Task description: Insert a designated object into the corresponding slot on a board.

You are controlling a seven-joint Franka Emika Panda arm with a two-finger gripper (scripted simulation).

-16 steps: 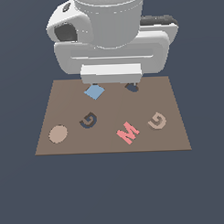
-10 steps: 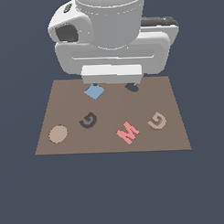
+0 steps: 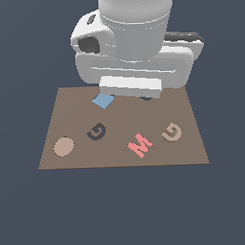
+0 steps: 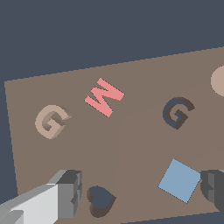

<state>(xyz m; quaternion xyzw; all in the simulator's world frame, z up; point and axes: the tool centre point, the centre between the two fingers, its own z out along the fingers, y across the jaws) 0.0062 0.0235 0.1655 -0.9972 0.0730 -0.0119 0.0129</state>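
Board (image 3: 69,104) lay flat and brown on the dark ground, its near edge toward the exterior camera. Closest along that edge sat the tan disc (image 3: 64,146) at the exterior view's left, then the red M (image 3: 140,144), with the tan G piece (image 3: 172,132) just beyond it toward the right, apart from the navy G recess (image 3: 96,131). Farther back lay the blue square (image 3: 102,100) and the heart recess (image 4: 101,199). The gripper (image 4: 140,192) hung above that far edge, fingers (image 4: 70,192) spread wide, holding nothing

The single arm hangs vertically, wrist pointing straight down, its white body filling the upper exterior view. The gripper (image 4: 140,192) is spread wide, one finger (image 4: 65,192) well apart from the other.
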